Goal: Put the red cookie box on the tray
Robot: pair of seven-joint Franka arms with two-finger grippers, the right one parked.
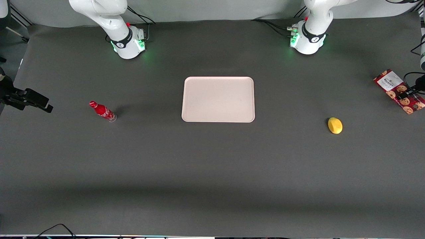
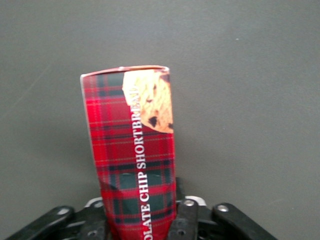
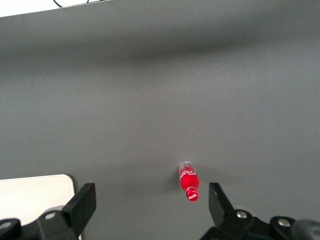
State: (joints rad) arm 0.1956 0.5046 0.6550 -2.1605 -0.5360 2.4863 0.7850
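The red cookie box [image 1: 398, 91] is at the working arm's end of the table, its white label panel on the end farther from the front camera. My gripper [image 1: 407, 94] is on its middle. In the left wrist view the red tartan box [image 2: 132, 150] runs out from between the fingers [image 2: 185, 217], which press on both of its sides, so the gripper [image 2: 142, 220] is shut on it. I cannot tell whether the box is lifted off the mat. The pale pinkish tray [image 1: 217, 99] lies bare at the table's middle, well apart from the box.
A yellow lemon [image 1: 335, 125] lies on the mat between the tray and the box, nearer the front camera. A small red bottle [image 1: 103, 111] lies toward the parked arm's end. The mat's edge runs close to the box.
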